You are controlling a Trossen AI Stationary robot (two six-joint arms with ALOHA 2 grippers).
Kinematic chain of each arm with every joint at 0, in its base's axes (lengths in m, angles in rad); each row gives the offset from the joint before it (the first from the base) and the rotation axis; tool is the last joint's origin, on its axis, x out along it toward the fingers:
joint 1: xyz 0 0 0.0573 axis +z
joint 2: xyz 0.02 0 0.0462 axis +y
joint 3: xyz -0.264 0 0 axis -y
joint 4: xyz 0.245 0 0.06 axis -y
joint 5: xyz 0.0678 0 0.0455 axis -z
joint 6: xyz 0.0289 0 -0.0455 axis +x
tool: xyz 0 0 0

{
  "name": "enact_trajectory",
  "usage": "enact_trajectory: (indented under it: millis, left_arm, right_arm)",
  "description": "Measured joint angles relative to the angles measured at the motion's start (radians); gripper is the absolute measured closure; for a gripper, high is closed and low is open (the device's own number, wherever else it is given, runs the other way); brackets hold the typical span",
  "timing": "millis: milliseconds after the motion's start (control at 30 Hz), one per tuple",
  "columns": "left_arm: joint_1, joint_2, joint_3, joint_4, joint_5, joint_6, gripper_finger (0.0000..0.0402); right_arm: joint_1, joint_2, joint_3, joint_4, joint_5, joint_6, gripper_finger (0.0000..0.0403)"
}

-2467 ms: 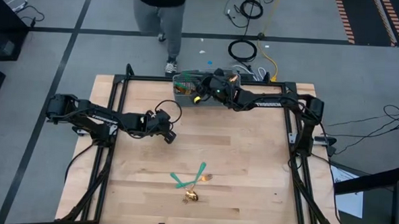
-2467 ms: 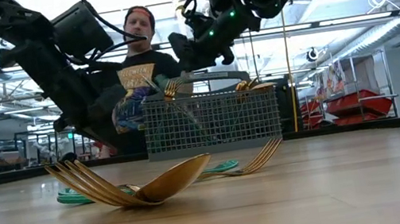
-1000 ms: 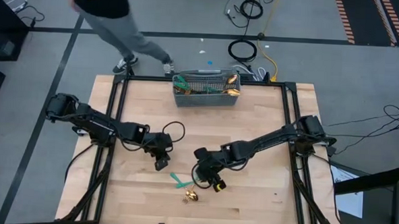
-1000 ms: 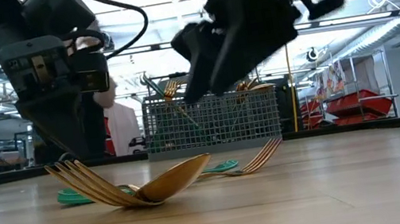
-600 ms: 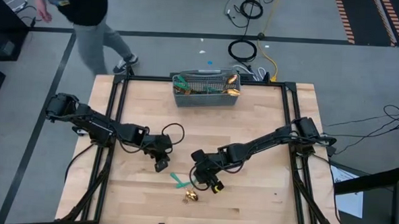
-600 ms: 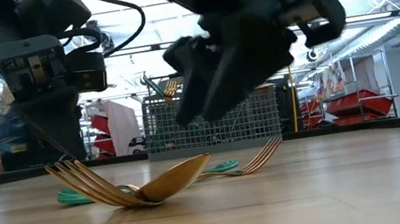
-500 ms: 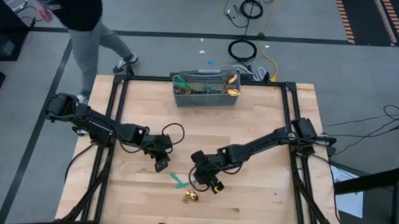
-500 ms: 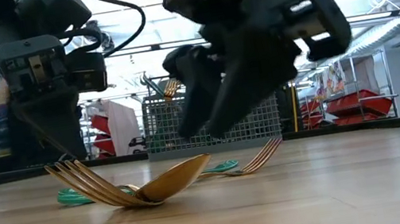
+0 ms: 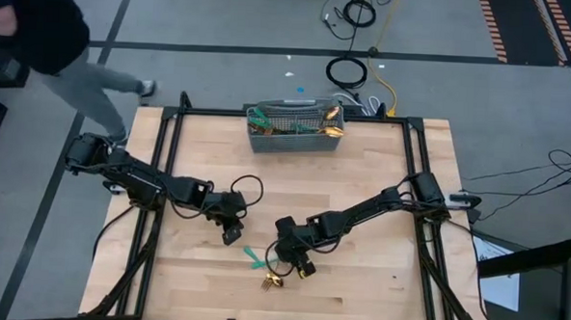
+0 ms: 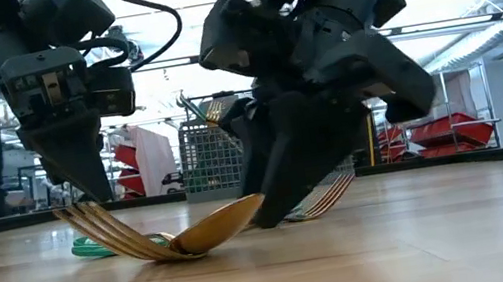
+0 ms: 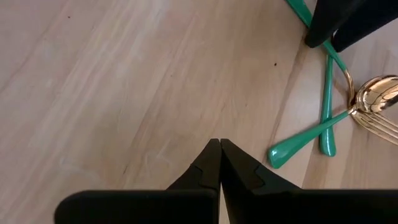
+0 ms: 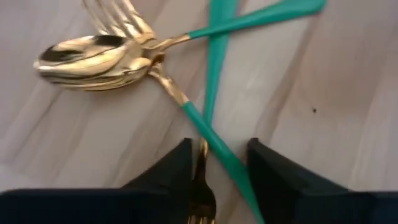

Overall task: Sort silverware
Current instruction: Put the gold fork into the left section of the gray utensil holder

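While the overhead hides it, the right wrist camera shows the right gripper (image 12: 214, 163) narrowly straddling crossed teal cutlery (image 12: 211, 74) at table's six o'clock; left gripper (image 11: 219, 163) pinched closed.

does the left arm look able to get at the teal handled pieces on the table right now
Probably not cleanly. The left claw sits shut just beside the teal-handled pieces, but the right claw is already down over that same pile, straddling one teal handle, so the two would likely collide.
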Motion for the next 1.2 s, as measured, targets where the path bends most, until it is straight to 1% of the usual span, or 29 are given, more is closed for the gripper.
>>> enact_trajectory:
  millis: [133, 167, 200, 300, 500, 600, 767, 900, 967, 1100, 1200]
  left_arm:
    - [0.0, 0.0, 0.0, 0.001, -0.007, 0.0, 0.0393]
    - [0.0, 0.0, 0.0, 0.002, -0.012, 0.0, 0.0393]
    - [0.0, 0.0, 0.0, 0.002, -0.016, -0.001, 0.0393]
    - [0.0, 0.0, 0.0, 0.002, -0.02, -0.001, 0.0393]
    - [0.0, 0.0, 0.0, 0.002, -0.035, -0.001, 0.0393]
    - [0.0, 0.0, 0.0, 0.003, -0.044, -0.002, 0.0393]
    - [0.0, 0.0, -0.001, 0.006, -0.064, -0.002, 0.0393]
    - [0.0, 0.0, -0.001, 0.009, -0.075, -0.001, 0.0393]
    - [0.0, 0.0, -0.001, 0.009, -0.08, -0.001, 0.0393]
    - [0.0, 0.0, -0.001, 0.007, -0.088, -0.001, 0.0393]
    - [0.0, 0.0, -0.001, 0.007, -0.107, 0.002, 0.0393]
  right_arm:
    - [-0.005, 0.007, 0.002, -0.047, 0.024, 0.047, 0.0363]
    - [-0.005, 0.007, 0.002, -0.055, 0.032, 0.065, 0.0381]
    - [-0.006, 0.007, 0.002, -0.058, 0.035, 0.091, 0.039]
    - [-0.006, -0.003, 0.0, -0.058, 0.037, 0.173, 0.0395]
    - [-0.004, -0.061, -0.009, -0.098, 0.055, 0.228, 0.0401]
    - [-0.004, -0.102, -0.012, -0.181, 0.078, 0.232, 0.0402]
    - [-0.004, -0.181, -0.011, -0.377, 0.185, 0.233, 0.0401]
    - [-0.003, -0.233, -0.011, -0.524, 0.218, 0.24, 0.0401]
    - [-0.001, -0.263, -0.011, -0.592, 0.261, 0.257, 0.0401]
    - [-0.008, -0.32, -0.01, -0.776, 0.408, 0.331, 0.0401]
    - [-0.025, -0.364, -0.01, -0.849, 0.503, 0.387, 0.0402]
